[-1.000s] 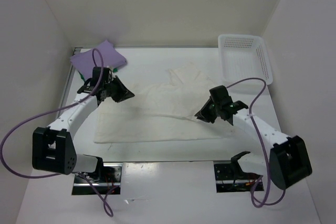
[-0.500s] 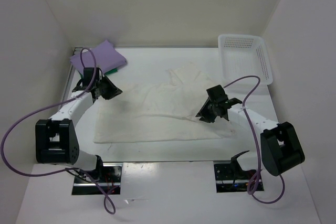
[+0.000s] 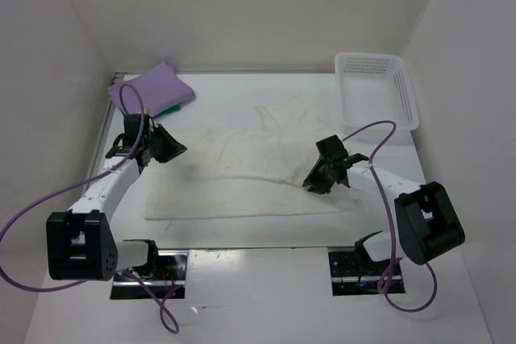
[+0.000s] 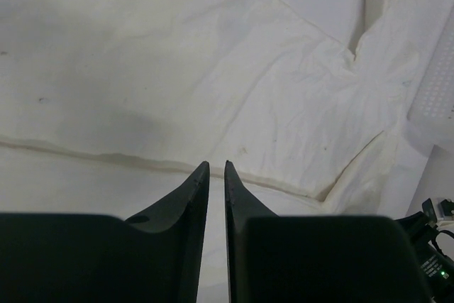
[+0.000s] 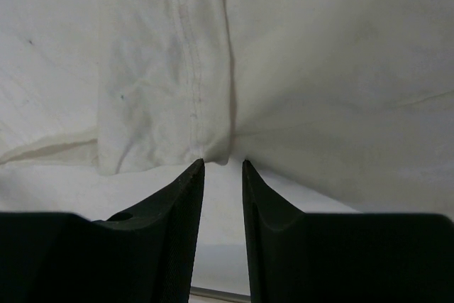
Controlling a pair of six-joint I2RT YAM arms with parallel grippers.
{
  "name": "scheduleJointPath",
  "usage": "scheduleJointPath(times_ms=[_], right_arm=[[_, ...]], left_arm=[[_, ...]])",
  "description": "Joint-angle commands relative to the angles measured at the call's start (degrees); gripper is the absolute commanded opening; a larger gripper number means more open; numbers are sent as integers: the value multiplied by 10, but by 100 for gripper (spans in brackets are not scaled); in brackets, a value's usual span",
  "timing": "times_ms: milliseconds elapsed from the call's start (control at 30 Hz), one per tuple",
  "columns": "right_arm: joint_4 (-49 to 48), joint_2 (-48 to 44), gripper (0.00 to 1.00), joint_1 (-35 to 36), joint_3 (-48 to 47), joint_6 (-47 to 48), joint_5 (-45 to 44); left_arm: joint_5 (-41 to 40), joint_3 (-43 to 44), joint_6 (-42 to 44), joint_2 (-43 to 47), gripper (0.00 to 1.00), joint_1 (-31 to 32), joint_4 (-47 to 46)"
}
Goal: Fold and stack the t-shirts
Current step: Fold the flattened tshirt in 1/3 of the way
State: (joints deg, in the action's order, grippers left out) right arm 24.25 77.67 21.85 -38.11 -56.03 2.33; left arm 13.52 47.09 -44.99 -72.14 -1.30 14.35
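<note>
The cream-white t-shirt [image 3: 242, 175] lies spread flat mid-table, one sleeve pointing toward the back. A folded lavender t-shirt [image 3: 153, 88] sits at the back left on top of the green t-shirt [image 3: 169, 109], of which only an edge shows. My left gripper [image 3: 165, 147] hovers at the cream shirt's left edge. Its jaws [image 4: 216, 164] are a narrow gap apart with nothing between them. My right gripper [image 3: 316, 179] is low at the shirt's right side. It is open [image 5: 223, 162], and a puckered bit of cream cloth [image 5: 228, 148] by a seam lies just beyond its fingertips.
A white perforated basket [image 3: 375, 86] stands at the back right corner and also shows at the right edge of the left wrist view, basket [image 4: 436, 90]. White walls close in on the left, back and right. Purple cables loop from both arms.
My left gripper drew back leftward off the cream shirt and parted slightly. My right gripper opened, leaving the cloth edge lying just ahead of its tips.
</note>
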Motion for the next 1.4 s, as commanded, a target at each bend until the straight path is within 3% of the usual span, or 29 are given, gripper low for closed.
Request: scheduleJointPath(times_ms=[0,200,700,833,967,1367], right_arm=[[-25,18,33,-4,-13,9,-10],[-36,35,24,-4,-23,9,7],[-47,69,29,-4,-52,15,11],[-47,74,11,-4,-64,20,16],[-35,74,2,-4,-99,20,22],[-30,217,0,13,-263,42,28]], left_arm=[[5,-21,9,5,21,0,-11],[5,-31,9,10,21,0,-11],[5,-48,9,5,21,-5,-21],[5,-48,3,5,21,-5,-21],[5,-48,3,5,21,-5,-21],[5,-38,3,5,21,-5,-21]])
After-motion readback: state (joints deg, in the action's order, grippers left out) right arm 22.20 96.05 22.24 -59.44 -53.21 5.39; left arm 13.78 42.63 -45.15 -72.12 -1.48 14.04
